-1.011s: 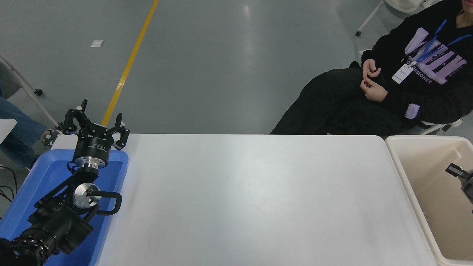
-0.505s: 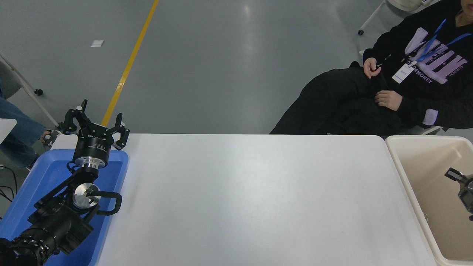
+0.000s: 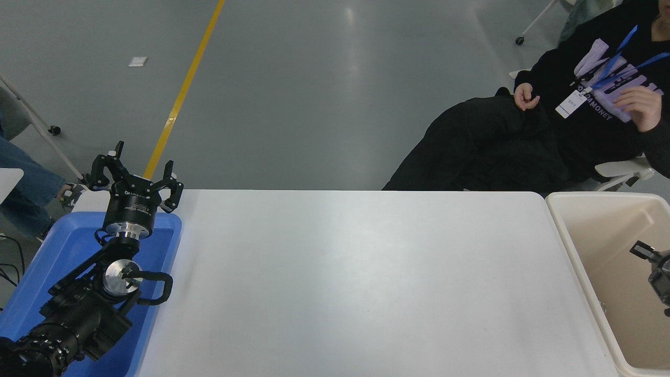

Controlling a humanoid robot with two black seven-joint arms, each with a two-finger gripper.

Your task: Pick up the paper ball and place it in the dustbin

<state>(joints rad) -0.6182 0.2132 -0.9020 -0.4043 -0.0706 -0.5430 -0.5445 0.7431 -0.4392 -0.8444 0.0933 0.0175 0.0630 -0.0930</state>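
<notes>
Barely anything on the robot has shifted over the last second: the right hand (image 3: 654,264) sits at the picture's edge over the dustbin (image 3: 570,209), having sunk slightly, and only part of it shows, so I cannot tell whether it is clenched or released. No paper ball is visible on the tabletop (image 3: 356,277) or in the visible part of the bin. The left hand (image 3: 135,173) is parked, fingers spread, over the blue tray (image 3: 63,246). The seated person (image 3: 576,120) has raised a hand. Probably the drop is still to come.
</notes>
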